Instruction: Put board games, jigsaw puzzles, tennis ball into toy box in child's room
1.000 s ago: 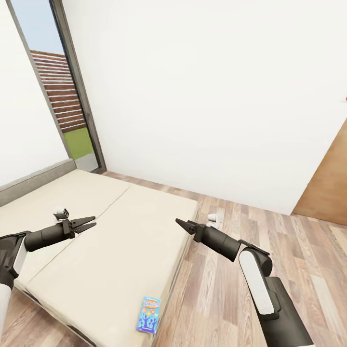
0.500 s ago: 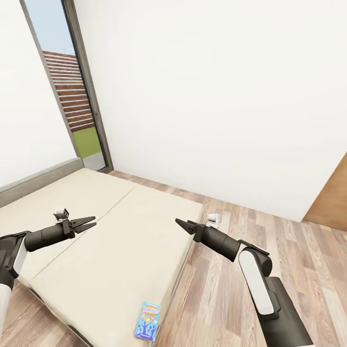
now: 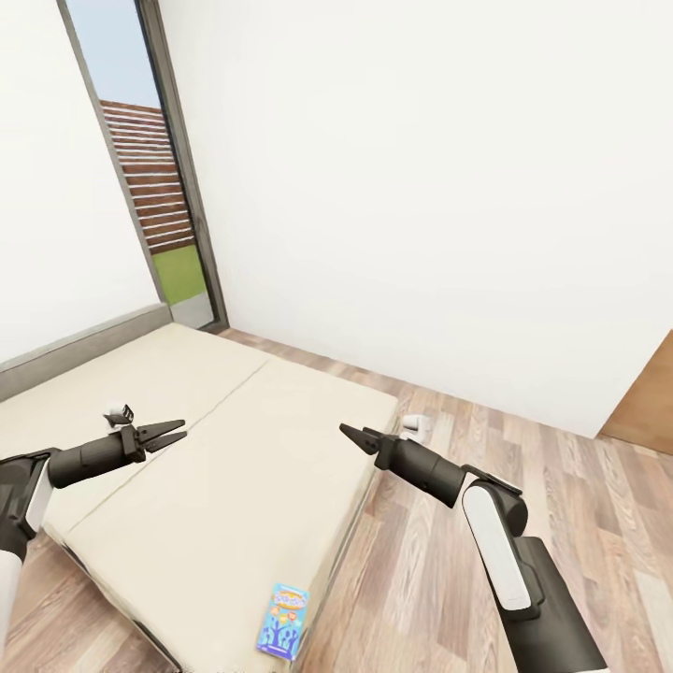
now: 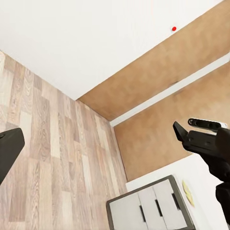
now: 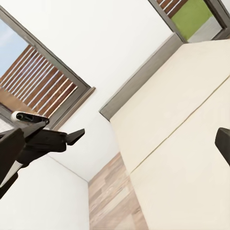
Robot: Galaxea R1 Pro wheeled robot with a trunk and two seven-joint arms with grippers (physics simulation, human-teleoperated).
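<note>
Both arms are hovering level over the bed (image 3: 215, 439); left gripper (image 3: 174, 433) and right gripper (image 3: 353, 435) are each standing parted, carrying nothing. One board game (image 3: 283, 621), light blue, is lying flat at the mattress's near edge, below and between the two grippers, nearer the right one, well apart from both. Judging it light, stiff, thin: best pinched across the edge overhanging or nearest the mattress side.

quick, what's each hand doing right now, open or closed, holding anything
Left hand: open, holding nothing, up over the bed.
Right hand: open, holding nothing, near the bed's edge.
</note>
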